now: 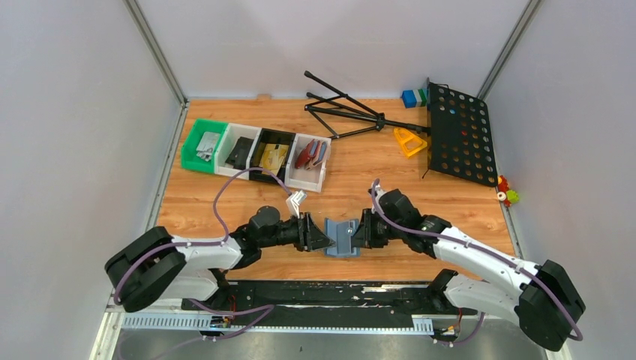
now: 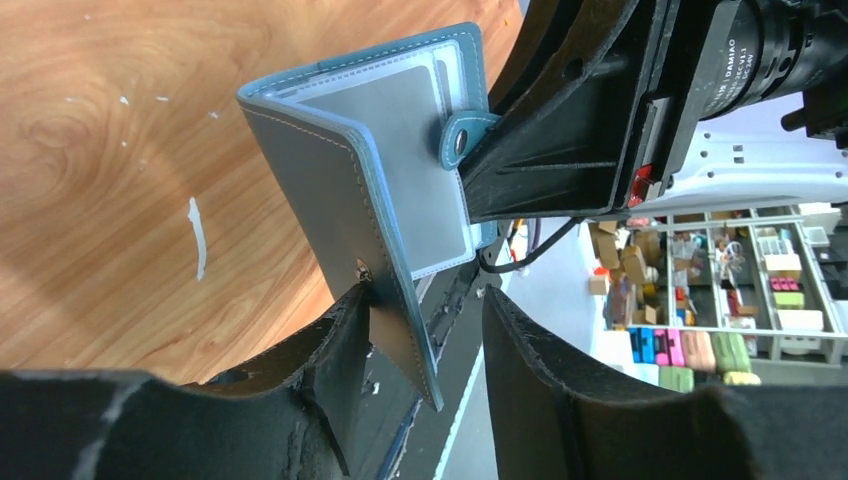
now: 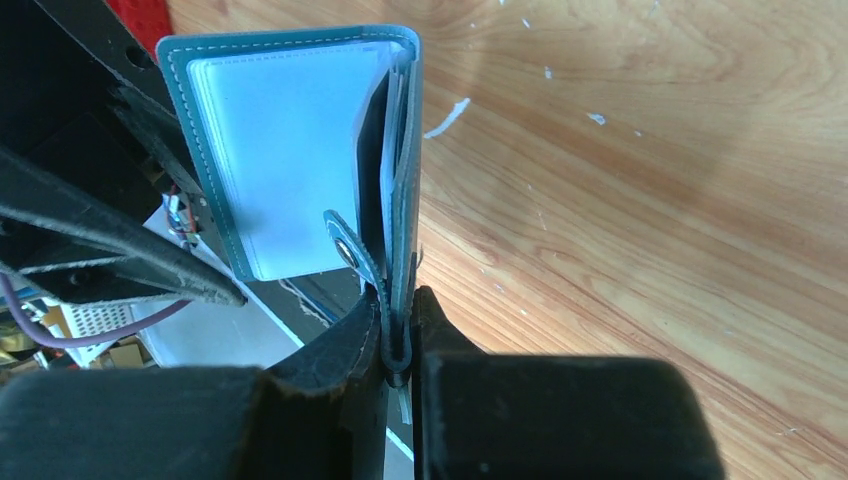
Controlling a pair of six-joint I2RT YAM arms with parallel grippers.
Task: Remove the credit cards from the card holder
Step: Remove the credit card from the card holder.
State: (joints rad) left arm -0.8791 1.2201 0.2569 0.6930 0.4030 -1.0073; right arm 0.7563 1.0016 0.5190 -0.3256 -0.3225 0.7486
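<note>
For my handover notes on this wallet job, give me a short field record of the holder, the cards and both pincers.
card holder: open, upright, between the two arms
right pincer: shut on one flap
left pincer: open, jaws astride the other flap
grey card: in the inner pocket, not yet out

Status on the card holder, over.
Right gripper: fingers shut on one flap of the card holder, held open. Left gripper: fingers open astride the other flap. Grey card seemingly in its pocket. Snap tab hangs loose.
</note>
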